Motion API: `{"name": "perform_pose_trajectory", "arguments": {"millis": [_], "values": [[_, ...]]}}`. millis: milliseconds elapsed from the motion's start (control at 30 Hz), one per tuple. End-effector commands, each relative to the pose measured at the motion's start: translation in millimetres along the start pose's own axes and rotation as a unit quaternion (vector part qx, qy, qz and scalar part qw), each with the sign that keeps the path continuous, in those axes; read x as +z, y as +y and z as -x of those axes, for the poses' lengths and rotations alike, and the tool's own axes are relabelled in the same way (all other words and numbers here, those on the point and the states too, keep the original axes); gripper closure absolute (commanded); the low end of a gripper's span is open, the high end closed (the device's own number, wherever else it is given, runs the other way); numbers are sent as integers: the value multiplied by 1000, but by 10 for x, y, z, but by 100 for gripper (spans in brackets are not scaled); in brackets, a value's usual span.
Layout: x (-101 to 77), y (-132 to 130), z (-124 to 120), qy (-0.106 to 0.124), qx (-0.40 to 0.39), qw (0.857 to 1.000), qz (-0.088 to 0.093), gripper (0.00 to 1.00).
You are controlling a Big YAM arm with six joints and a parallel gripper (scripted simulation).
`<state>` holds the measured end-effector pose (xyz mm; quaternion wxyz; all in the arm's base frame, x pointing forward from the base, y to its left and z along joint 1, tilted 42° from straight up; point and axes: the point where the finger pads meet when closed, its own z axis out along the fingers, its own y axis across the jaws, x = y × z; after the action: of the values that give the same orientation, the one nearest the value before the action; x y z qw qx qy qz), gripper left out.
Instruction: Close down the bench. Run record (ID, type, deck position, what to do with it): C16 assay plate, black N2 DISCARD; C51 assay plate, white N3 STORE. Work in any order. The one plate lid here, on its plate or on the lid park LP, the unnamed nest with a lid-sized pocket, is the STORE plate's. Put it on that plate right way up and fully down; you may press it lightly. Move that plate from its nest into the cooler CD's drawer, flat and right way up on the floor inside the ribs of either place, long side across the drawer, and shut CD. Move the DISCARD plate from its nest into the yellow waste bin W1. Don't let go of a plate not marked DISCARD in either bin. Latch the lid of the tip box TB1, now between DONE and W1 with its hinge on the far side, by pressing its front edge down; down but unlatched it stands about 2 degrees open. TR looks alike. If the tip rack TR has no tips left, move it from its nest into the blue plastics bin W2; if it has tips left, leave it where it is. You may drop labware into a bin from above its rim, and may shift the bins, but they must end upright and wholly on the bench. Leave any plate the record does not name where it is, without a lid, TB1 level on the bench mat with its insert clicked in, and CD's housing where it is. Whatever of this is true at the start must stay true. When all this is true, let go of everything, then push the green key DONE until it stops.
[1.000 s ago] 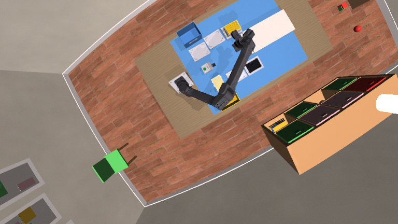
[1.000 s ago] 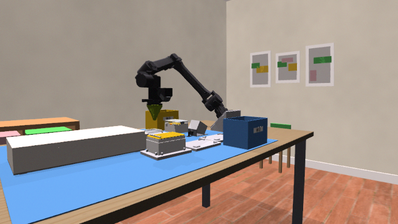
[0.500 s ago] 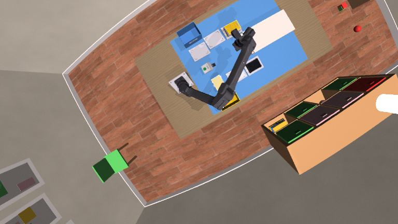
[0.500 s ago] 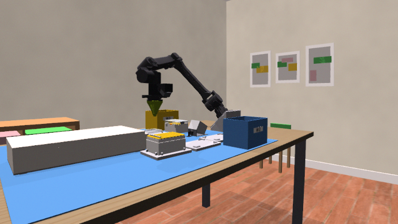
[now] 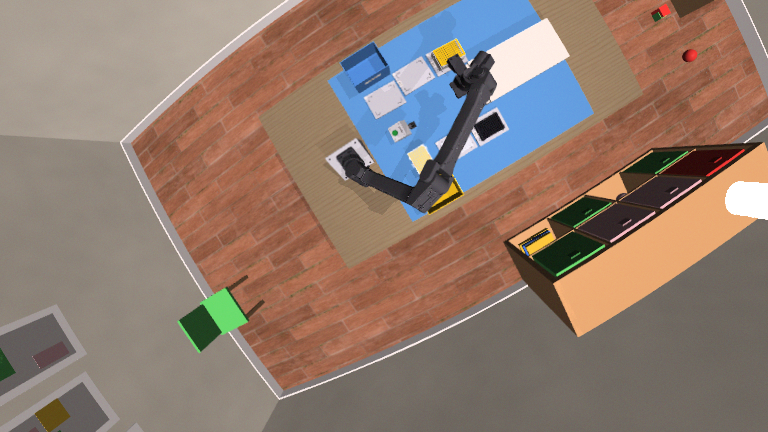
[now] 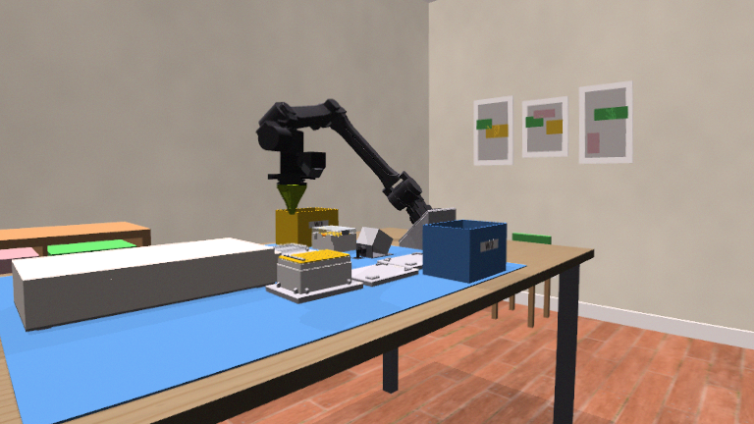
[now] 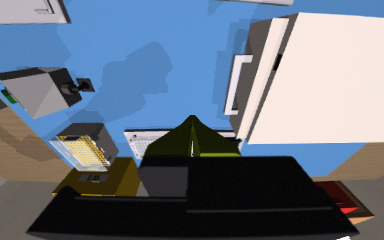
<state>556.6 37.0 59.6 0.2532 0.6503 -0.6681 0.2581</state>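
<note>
My gripper (image 5: 456, 66) is shut on nothing and hangs high over the mat, between the tip rack TR (image 5: 447, 53) and the near end of the white cooler CD (image 5: 526, 51). Its green fingers point straight down (image 6: 291, 203) and meet at one tip in the wrist view (image 7: 191, 121). TR (image 6: 314, 268) stands in its nest with yellow tips showing. The black plate (image 5: 489, 126) lies in its nest. The white plate (image 7: 146, 141) lies next to it, partly hidden behind my fingers. Tip box TB1 (image 7: 82, 148) stands beside the yellow bin W1 (image 7: 100, 178). CD's drawer handle (image 7: 233, 85) faces the mat.
The blue bin W2 (image 5: 365, 68) stands at the near left corner of the mat, with two bare nests (image 5: 413, 75) (image 5: 385, 99) beside it. The DONE key housing (image 5: 398, 132) sits mid-mat. My elbow hangs over W1 (image 5: 445, 195).
</note>
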Motion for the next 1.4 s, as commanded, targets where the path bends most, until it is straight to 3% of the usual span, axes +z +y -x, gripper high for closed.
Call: {"name": "perform_pose_trajectory", "arguments": {"millis": [0, 100, 133, 433, 733, 833, 967, 1300, 1367], "values": [[-163, -86, -32, -6, 10, 1000, -14, 100], [-163, -86, -32, -6, 10, 1000, -14, 100], [-222, -179, -257, -10, 49, 999, -17, 0], [-228, -267, -544, -10, 166, 986, -18, 0], [-220, -375, -891, -11, 311, 950, -17, 0], [-194, -364, -800, -9, 315, 949, -14, 0], [-226, -435, -1094, -12, 390, 921, -17, 0], [-170, -557, -1431, -10, 534, 846, -12, 0], [-170, -557, -1431, -10, 534, 846, -12, 0]]}}
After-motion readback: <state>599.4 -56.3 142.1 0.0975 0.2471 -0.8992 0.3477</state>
